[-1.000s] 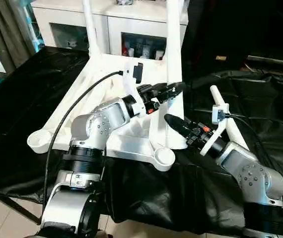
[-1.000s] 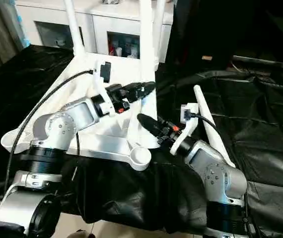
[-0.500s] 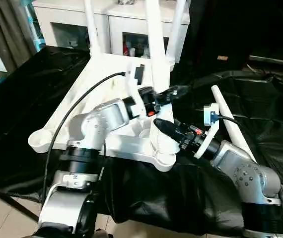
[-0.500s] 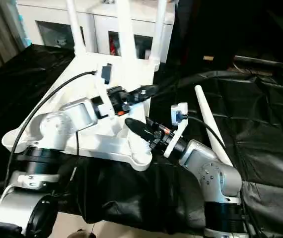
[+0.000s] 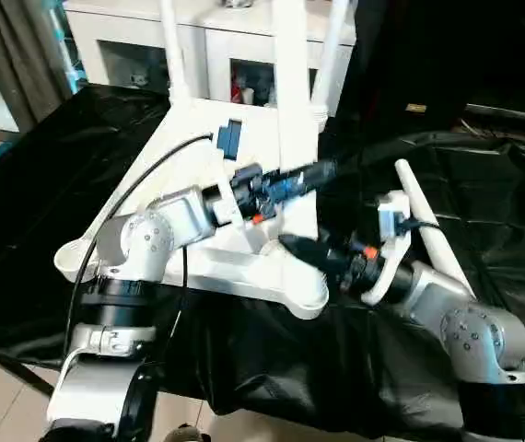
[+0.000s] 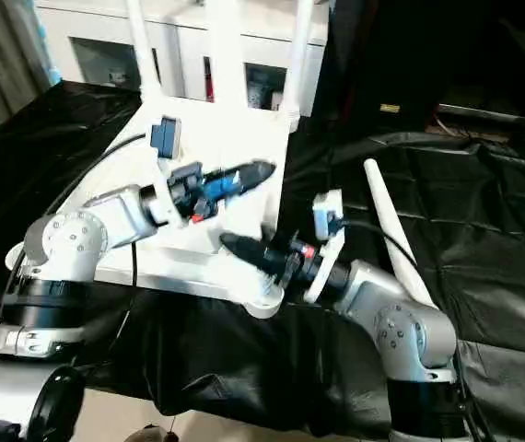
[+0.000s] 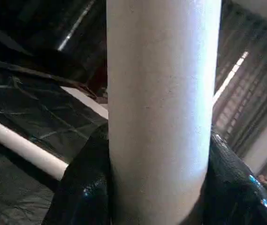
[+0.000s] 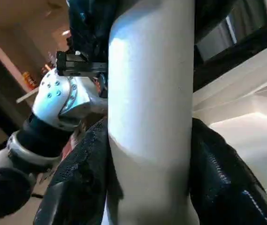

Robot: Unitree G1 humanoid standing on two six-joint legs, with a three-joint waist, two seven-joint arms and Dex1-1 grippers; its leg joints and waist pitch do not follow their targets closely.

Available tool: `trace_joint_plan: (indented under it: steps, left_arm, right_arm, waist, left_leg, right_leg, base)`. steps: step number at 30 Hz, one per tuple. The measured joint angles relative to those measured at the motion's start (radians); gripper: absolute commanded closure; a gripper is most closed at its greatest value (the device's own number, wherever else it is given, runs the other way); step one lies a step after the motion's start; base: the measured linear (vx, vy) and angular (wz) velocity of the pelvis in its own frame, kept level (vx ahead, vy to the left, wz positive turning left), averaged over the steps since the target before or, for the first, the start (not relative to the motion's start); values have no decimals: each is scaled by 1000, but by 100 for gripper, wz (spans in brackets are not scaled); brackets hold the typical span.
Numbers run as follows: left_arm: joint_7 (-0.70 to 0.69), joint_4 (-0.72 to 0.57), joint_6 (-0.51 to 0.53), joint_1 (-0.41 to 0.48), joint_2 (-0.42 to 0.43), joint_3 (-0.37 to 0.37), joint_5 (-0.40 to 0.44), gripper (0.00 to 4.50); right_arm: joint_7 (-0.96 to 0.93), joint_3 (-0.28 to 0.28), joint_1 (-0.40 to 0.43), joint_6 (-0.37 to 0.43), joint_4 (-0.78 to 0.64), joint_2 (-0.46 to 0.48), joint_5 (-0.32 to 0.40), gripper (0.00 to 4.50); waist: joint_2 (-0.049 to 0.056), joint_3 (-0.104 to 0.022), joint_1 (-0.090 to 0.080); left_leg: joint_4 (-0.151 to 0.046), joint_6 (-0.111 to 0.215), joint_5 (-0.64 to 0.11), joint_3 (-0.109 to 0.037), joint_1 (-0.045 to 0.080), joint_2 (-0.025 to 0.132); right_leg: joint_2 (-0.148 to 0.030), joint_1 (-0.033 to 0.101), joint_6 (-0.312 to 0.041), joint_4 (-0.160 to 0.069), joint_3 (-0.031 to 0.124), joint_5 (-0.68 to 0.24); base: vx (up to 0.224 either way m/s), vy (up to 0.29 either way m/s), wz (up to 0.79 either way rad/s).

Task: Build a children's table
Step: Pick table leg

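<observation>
Both grippers' jaws clamped around upright leg (image 5: pixel 292 101)

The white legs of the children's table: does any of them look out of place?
Yes. One white leg lies loose on the black cloth beside the upturned table top, unfitted, while both grippers clamp an upright leg at the near corner.

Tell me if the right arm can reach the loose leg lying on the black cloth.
Probably not yet: the right tool is clamped on the upright leg; the loose leg lies just beside that forearm.
</observation>
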Motion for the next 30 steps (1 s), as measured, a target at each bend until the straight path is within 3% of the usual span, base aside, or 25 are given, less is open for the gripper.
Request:
trace_joint_plan:
  steps: [6, 8, 14, 17, 24, 27, 30]
  left_arm:
    - [-40, 1, -7, 0, 9, -4, -22, 257]
    - [-39, 1, -45, 0, 8, -9, -3, 257]
    - [109, -18, -200, 0, -26, -58, 153, 257]
    - [239, -63, -222, -1, -35, -67, 225, 257]
    - [452, -129, -239, 4, -61, -130, 374, 257]
    - [500, -158, -239, 20, -70, -136, 395, 258]
    - [510, -170, -238, 32, -71, -136, 395, 258]
  right_arm:
    - [3, 16, 6, -22, -20, -14, 5, 257]
    - [-6, 24, 5, -44, -20, -15, -15, 201]
    - [-190, 82, -19, -116, 16, 15, -178, 168]
    - [-315, 100, -74, -137, 67, 76, -242, 168]
    - [-437, 123, -135, -176, 146, 144, -303, 214]
    - [-430, 135, -149, -181, 162, 141, -307, 240]
    - [-416, 144, -150, -183, 166, 130, -308, 248]
  waist:
    - [0, 0, -1]
    - [0, 0, -2]
    - [0, 0, -7]
    - [-1, 0, -20]
    - [-8, 3, -13]
    - [-17, 4, -14]
    - [-18, 4, -14]
  left_leg:
    - [0, 0, 0, 0, 0, 0]
    - [0, 0, 0, 0, 0, 0]
    - [-2, 0, 0, 0, 0, 0]
    - [-3, 0, 0, 0, 0, 0]
    - [-6, 1, -1, 0, -4, 0]
    - [-5, 3, -2, 1, -5, 0]
    - [-5, 4, -2, 1, -5, 0]
  right_leg:
    - [0, 0, 0, 0, 0, 0]
    - [0, 0, 0, 0, 0, 0]
    - [0, 0, 1, -1, 0, 0]
    - [1, -1, 1, -1, 0, 0]
    - [1, -2, 2, -7, -1, -1]
    - [1, -2, 2, -8, -1, -1]
    - [1, -2, 2, -8, -1, -1]
  base:
    - [0, 0, 0]
    - [0, 0, 0]
    - [0, 0, 0]
    - [0, 0, 0]
    - [0, 0, 0]
    - [0, 0, 0]
    - [0, 0, 0]
